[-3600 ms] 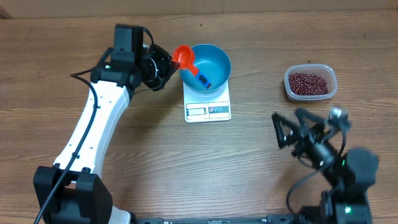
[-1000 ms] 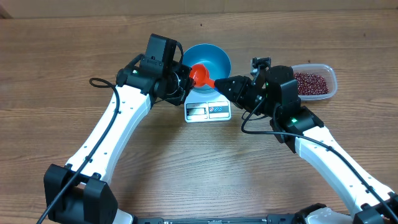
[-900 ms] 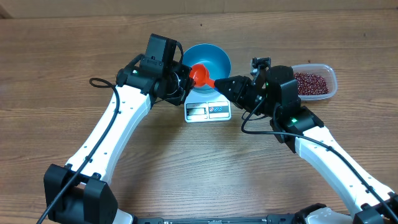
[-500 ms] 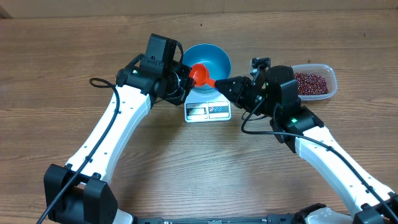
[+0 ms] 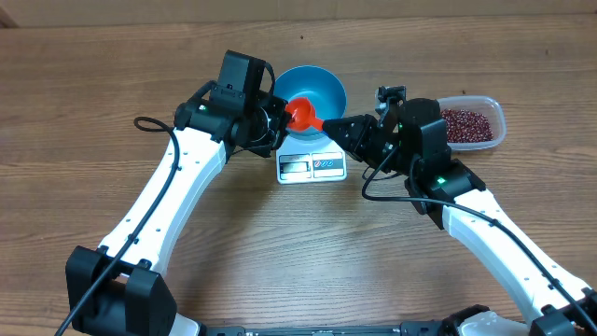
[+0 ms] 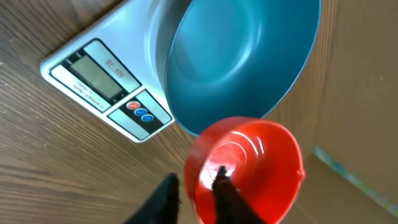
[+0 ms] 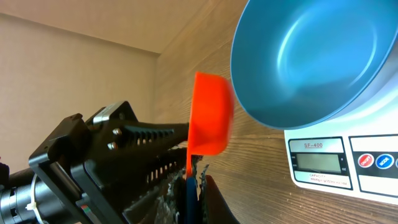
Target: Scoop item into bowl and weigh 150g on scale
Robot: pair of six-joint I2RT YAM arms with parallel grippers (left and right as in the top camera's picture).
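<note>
The blue bowl (image 5: 324, 88) stands empty on the white scale (image 5: 312, 165). A red scoop (image 5: 300, 112) with a blue handle hangs over the bowl's near-left rim, between both arms. My right gripper (image 5: 332, 125) is shut on the handle, whose blue edge shows between its fingers (image 7: 211, 196) in the right wrist view. My left gripper (image 5: 278, 119) straddles the cup wall (image 6: 249, 162), one finger inside and one outside, with a gap showing, so it is open. The item, dark red beans (image 5: 464, 124), lies at the far right.
The beans fill a clear plastic tub (image 5: 500, 119) at the table's far right, just beyond my right arm. The scale's display (image 6: 93, 74) faces the near side. A black cable loops off the left arm.
The right arm has come in from the near right, and its jaws have closed on the scoop's handle. The left jaws have loosened around the cup. The left arm has also moved right and slightly down, bringing the scoop toward the right arm.
</note>
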